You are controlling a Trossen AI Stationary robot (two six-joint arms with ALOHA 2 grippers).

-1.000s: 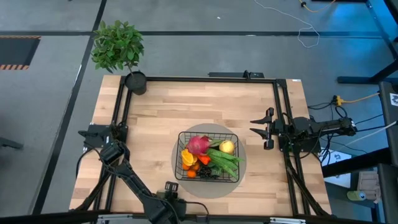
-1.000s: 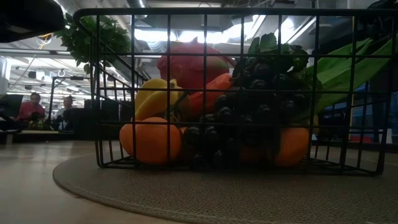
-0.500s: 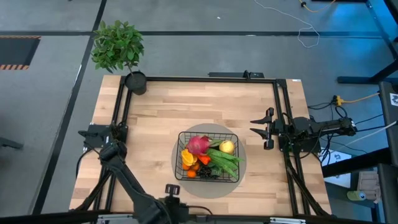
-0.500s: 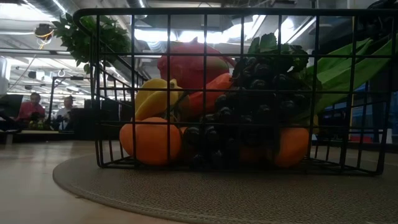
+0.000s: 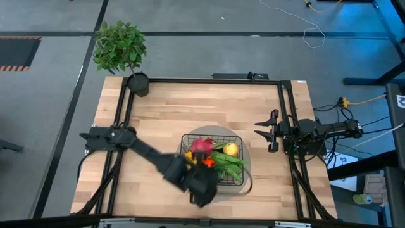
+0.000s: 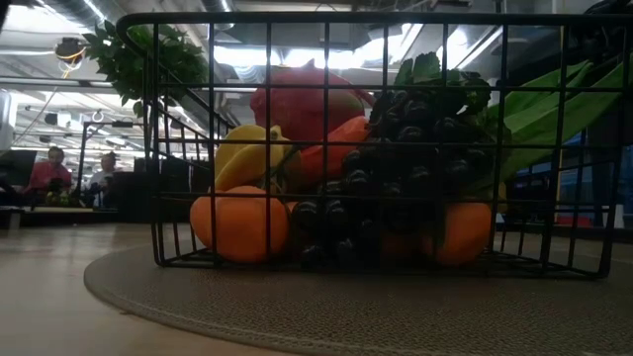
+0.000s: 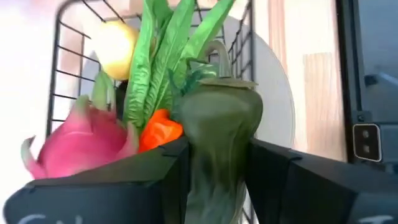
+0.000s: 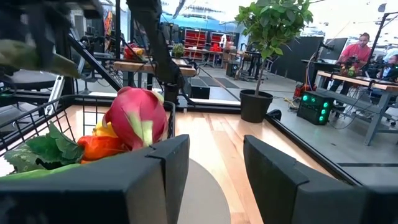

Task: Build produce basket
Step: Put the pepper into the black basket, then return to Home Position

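- A black wire basket [image 5: 212, 159] sits on a round grey mat [image 5: 245, 166] just right of the middle of the wooden tabletop [image 5: 164, 114], loaded with toy produce.
- Seen from above, a pink dragon fruit [image 5: 202, 145] fills the basket's 11 o'clock corner, a lemon [image 5: 231, 149] its 2 o'clock corner, with long green beans [image 5: 228, 163] running across the middle.
- From table height, tangerines [image 6: 238, 223] lie on the basket floor beside a dark bunch of grapes [image 6: 410, 168], and a yellow pepper [image 6: 241, 151] rests above them.
- The left hand [image 5: 201, 189] hangs over the basket's 7 o'clock corner, its arm reaching in from the tabletop's 9 o'clock edge.
- Its wrist camera shows the two fingers [image 7: 155, 180] closed on a green cucumber [image 7: 217, 140], held nearly level above the basket.
- The right hand [image 5: 264, 131] waits at the tabletop's 3 o'clock edge, well apart from the basket, fingers spread with nothing between them.
- A potted plant [image 5: 120, 49] stands at the tabletop's 11 o'clock corner.
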